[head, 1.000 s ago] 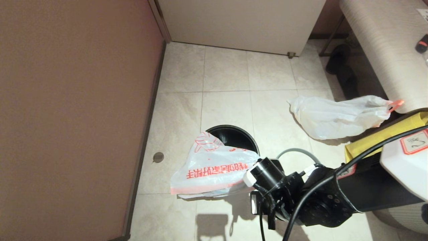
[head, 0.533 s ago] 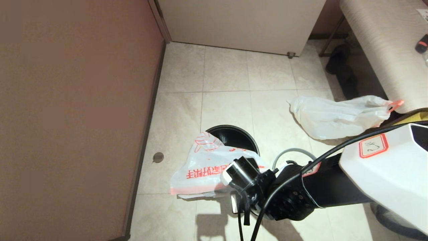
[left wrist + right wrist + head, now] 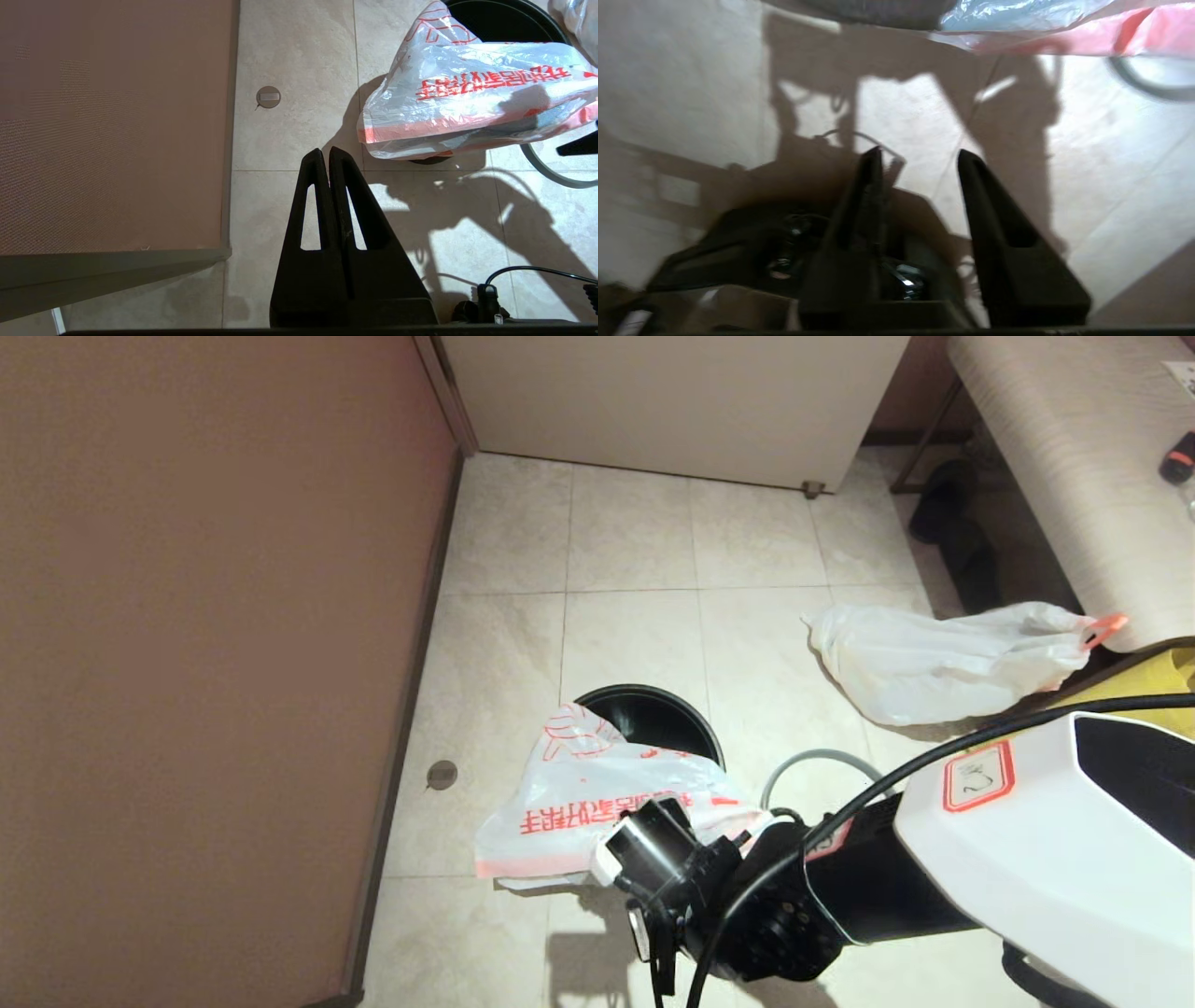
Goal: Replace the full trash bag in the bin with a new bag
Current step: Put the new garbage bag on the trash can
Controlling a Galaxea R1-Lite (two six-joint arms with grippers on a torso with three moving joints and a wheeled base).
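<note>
The black bin [image 3: 653,714] stands on the tiled floor. The new bag [image 3: 579,803], white with orange-red print, lies draped over the bin's near rim and hangs out to the left. The grey hoop [image 3: 822,765] lies on the floor to the bin's right. Further right lies the full trash bag [image 3: 934,663] with its orange tab. My right arm [image 3: 794,905] reaches in low by the new bag's near right corner. My right gripper [image 3: 920,156] is open over bare floor, holding nothing. My left gripper [image 3: 324,151] is shut and empty, parked left of the new bag [image 3: 467,93].
A brown wall [image 3: 187,663] runs along the left. A pale door stands at the back, and a pale table [image 3: 1074,476] stands at the right with dark shoes [image 3: 952,513] beneath. A yellow bag [image 3: 1158,672] sits behind my right arm. A floor drain [image 3: 442,774] lies by the wall.
My right arm has swung left and lower across the new bag's near right corner. That corner now lies spread out further right. Bin, hoop and full bag have not moved.
</note>
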